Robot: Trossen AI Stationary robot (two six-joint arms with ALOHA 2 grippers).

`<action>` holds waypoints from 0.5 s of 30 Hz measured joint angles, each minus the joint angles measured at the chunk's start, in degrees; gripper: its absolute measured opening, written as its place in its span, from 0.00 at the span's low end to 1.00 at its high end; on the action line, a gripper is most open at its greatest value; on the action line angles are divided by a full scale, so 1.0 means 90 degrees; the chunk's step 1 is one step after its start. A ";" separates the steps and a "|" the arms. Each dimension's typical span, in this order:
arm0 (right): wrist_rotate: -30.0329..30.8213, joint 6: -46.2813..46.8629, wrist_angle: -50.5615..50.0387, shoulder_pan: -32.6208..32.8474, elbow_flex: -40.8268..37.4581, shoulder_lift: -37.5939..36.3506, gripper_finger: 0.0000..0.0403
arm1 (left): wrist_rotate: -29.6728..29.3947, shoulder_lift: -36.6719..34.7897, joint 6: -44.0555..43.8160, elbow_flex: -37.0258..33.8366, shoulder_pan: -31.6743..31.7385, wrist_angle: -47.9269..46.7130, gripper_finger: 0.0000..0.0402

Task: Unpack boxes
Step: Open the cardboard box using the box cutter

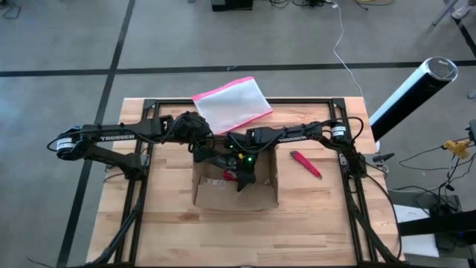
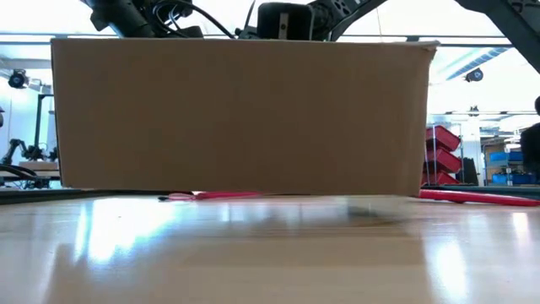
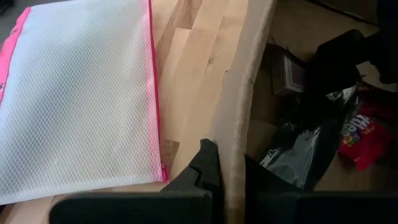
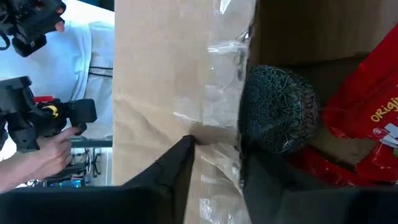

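High view puts the brown cardboard box (image 1: 236,186) at the counter's (image 1: 327,223) centre, flaps open, both arms meeting over it. The left end effector (image 3: 227,177) pinches the box's wall at about 10 o'clock, one finger either side of the cardboard edge. The right end effector (image 4: 214,165) likewise grips a taped flap at about 6 o'clock, above a red snack bag (image 4: 360,106) and a dark patterned item (image 4: 278,109) inside.

Risks, as I judge them: both arms tugging one box may tear the thin cardboard or lift it, spilling contents. A slipping pinch could swing a finger into the other arm, since they are close together. The pink-edged pouch (image 1: 232,104) at 12 o'clock and red tool (image 1: 306,164) at 3 o'clock could be knocked.
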 joint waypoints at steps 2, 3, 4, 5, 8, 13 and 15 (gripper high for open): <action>-0.0037 -0.0051 -0.0028 0.0000 0.0003 -0.0027 0.15 | -0.0007 0.0026 0.0000 0.0000 0.0000 0.0022 0.00; -0.0040 -0.0094 -0.0046 0.0000 0.0013 -0.0037 0.12 | -0.0010 0.0047 0.0002 0.0000 0.0002 0.0033 0.00; -0.0041 -0.0132 -0.0045 0.0000 0.0022 -0.0055 0.08 | -0.0012 0.0071 0.0002 0.0000 0.0003 0.0043 0.00; -0.0041 -0.0203 -0.0027 0.0000 0.0036 -0.0073 0.05 | -0.0012 0.0108 0.0000 0.0000 0.0005 0.0066 0.00; -0.0062 -0.0270 -0.0020 0.0000 0.0091 -0.0189 0.01 | 0.0025 0.0234 0.0007 0.0000 0.0005 0.0097 0.00; -0.0084 -0.0224 -0.0096 -0.0065 0.0278 -0.0442 0.00 | 0.0037 0.0466 0.0008 0.0002 0.0012 0.0094 0.00; -0.0065 -0.0159 -0.0184 -0.0092 0.0393 -0.0513 0.00 | 0.0032 0.0541 -0.0039 0.0002 0.0017 0.0093 0.00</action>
